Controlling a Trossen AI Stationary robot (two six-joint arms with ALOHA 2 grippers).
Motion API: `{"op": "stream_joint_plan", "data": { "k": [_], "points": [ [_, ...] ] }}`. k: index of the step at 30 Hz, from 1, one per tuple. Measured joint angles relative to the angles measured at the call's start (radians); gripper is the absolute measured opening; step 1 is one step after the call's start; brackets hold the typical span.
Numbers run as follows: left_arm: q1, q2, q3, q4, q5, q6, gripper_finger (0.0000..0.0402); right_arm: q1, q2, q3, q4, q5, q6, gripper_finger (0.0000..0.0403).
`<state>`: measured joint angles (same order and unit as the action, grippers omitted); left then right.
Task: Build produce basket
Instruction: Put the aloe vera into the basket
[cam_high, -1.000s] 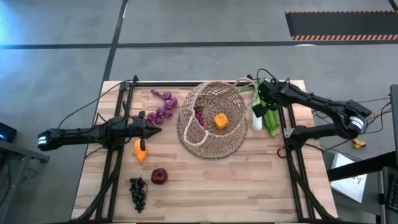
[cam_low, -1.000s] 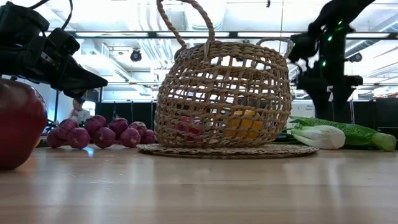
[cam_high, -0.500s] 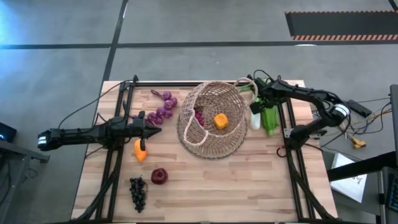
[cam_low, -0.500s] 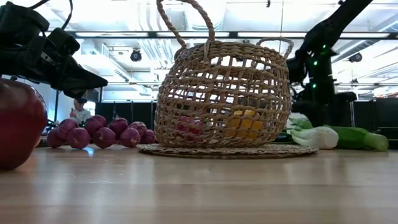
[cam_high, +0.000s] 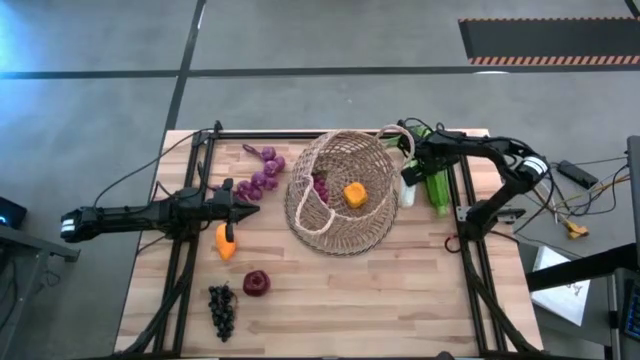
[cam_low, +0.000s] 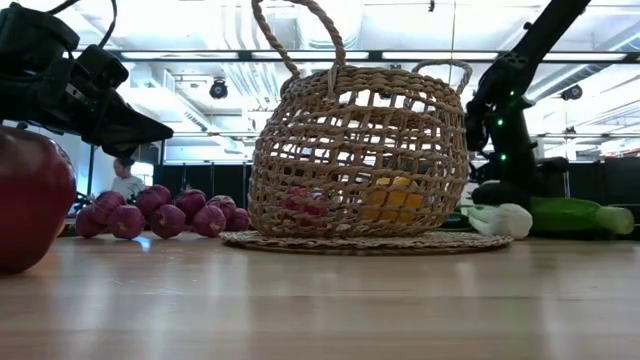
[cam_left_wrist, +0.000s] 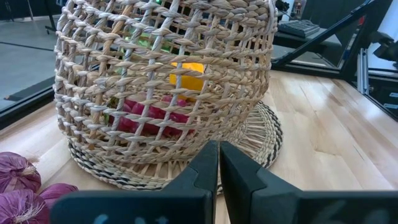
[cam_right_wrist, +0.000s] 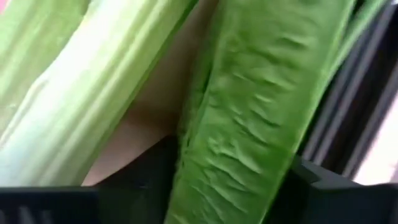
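Beside the basket (cam_high: 343, 190), the right gripper (cam_high: 432, 165) sits down over the green leeks (cam_right_wrist: 249, 118), one leaf between its fingers, grip unclear.

Pale wooden plank table (cam_high: 400, 290) carrying a wicker basket (cam_high: 340, 205) mid-top, purple onions (cam_high: 262, 175) just left of it, an orange fruit (cam_high: 227, 243), a dark red apple (cam_high: 256, 283), dark grapes (cam_high: 222, 309) near the front-left, and green leeks (cam_high: 437, 185) at right.
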<state>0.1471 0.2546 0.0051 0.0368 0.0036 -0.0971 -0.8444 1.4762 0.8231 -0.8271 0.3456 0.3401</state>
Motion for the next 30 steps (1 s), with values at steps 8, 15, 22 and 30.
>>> {"op": "stream_joint_plan", "data": {
  "k": [8,15,22,30],
  "points": [
    [0.0,0.0,0.0,0.0,0.0,0.0,0.0,0.066,-0.232,-0.009,-0.028,0.089,0.055,0.0033],
    [0.0,0.0,0.0,0.0,0.0,0.0,0.0,0.282,-0.523,0.007,-0.03,0.408,0.168,0.0028],
    [0.0,0.0,0.0,0.0,0.0,0.0,0.0,0.616,-0.699,0.068,0.092,0.754,0.114,0.0029],
    [0.0,0.0,0.0,0.0,0.0,0.0,0.0,1.025,-0.63,0.078,0.928,1.191,-0.674,0.0029]
  ]
}}
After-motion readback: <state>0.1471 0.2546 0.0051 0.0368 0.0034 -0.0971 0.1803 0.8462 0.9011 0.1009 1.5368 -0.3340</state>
